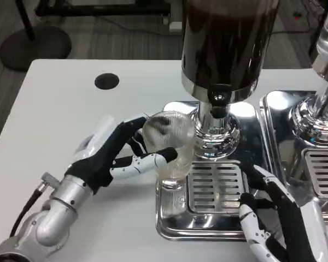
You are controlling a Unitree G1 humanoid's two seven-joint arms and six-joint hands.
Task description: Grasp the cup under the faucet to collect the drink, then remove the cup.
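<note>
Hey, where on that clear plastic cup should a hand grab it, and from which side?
Grip the ribbed side wall of the clear cup, around its middle, coming from the robot's left. It stands upright and round, the dispenser column crowds its right, and its mouth should probably stay open for the drink. The left hand already wraps it that way.

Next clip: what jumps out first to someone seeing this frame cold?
The left hand holds a clear ribbed cup over the left edge of the shiny drip tray, not yet under the faucet. Above, the big dispenser full of dark drink dominates the top centre. The right hand rests at the tray's lower right corner, holding nothing.
</note>
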